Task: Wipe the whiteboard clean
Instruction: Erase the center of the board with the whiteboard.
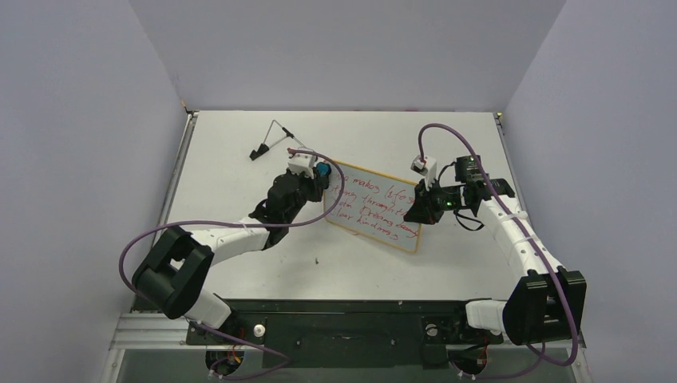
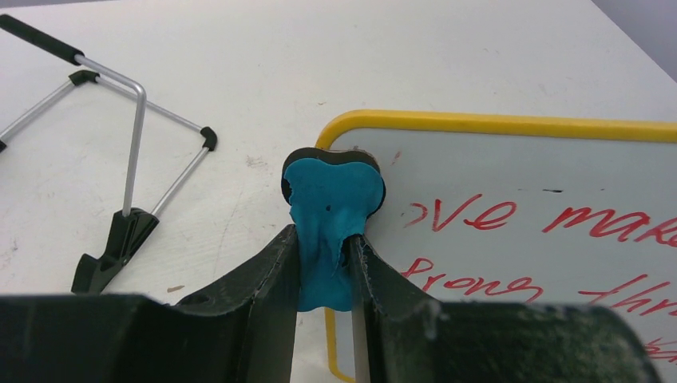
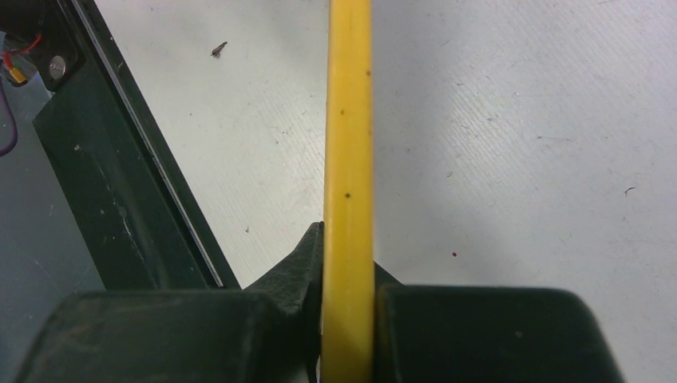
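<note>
The whiteboard (image 1: 372, 209) is held up above mid-table, white with a yellow-orange rim and several lines of red handwriting. My left gripper (image 1: 320, 172) is shut on the blue eraser (image 2: 331, 215), which sits at the board's far-left corner (image 2: 511, 183), its black felt side on the board beside the first red word. My right gripper (image 1: 418, 209) is shut on the whiteboard's right edge; the right wrist view shows the yellow rim (image 3: 348, 159) pinched between the black fingers (image 3: 297, 267).
A thin wire stand with black feet (image 1: 271, 137) lies at the back left, also in the left wrist view (image 2: 128, 175). The black base rail (image 1: 335, 319) runs along the near edge. A small dark speck (image 1: 317, 260) lies on the table.
</note>
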### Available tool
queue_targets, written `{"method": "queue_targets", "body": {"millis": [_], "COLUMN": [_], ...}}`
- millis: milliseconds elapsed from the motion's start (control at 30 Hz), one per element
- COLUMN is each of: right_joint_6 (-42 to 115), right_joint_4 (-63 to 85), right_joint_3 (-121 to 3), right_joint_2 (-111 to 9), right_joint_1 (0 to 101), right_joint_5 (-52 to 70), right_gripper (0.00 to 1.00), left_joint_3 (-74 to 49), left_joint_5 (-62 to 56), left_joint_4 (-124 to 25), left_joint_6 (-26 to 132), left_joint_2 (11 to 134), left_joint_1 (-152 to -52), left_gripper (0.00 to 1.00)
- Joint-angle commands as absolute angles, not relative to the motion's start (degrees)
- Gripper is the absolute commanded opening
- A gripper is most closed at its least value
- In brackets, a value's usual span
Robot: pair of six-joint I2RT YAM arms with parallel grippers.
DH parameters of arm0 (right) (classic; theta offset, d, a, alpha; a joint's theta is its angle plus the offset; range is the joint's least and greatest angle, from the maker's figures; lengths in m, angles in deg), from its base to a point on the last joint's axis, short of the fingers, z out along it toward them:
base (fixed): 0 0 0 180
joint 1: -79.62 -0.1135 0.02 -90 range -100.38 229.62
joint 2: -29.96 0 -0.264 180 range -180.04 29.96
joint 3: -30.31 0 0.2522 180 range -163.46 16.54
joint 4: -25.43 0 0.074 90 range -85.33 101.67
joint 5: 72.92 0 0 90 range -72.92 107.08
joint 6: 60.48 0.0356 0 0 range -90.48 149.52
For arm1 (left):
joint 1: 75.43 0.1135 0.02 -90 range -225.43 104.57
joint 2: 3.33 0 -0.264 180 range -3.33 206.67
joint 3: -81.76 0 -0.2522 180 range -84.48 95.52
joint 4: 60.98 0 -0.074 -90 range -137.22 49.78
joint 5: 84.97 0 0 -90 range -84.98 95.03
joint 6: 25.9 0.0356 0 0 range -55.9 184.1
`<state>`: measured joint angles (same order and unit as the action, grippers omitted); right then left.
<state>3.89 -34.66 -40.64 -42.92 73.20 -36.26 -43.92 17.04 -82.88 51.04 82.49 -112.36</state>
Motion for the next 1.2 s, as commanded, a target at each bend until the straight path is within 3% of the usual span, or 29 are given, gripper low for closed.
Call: {"method": "queue_targets", "body": {"millis": [0,167,600,1167], "right_joint_6": [1.15,0.95,0.79,0.45], "right_joint_4": [-37.10,-37.20,-37.28,-37.61], "right_joint_3": [-41.20,-41.16,-41.18,-41.32], "right_joint_2": [-41.93,-42.18,-42.09,-42.16], "right_joint_1": [72.01,71.62,71.52,71.34], "right_joint_5": [-35.26,-35.19,-34.74,-35.27], "right_gripper": [0.00,0.00,0.00,0.00], "left_joint_3": [-43.04,-44.65,-33.80,-47.28], "left_joint_5": [16.08,14.63,11.76,13.44], "left_joint_4": [-77.97,-79.27,-76.93,-78.79], "left_joint_6": [48.18,47.17,47.83,45.54], "left_joint_2": [81.10,80.69,80.05,80.56], "left_joint_1": [-111.32,-112.63,-112.69,-112.78], "left_gripper": [0.00,0.00,0.00,0.00]}}
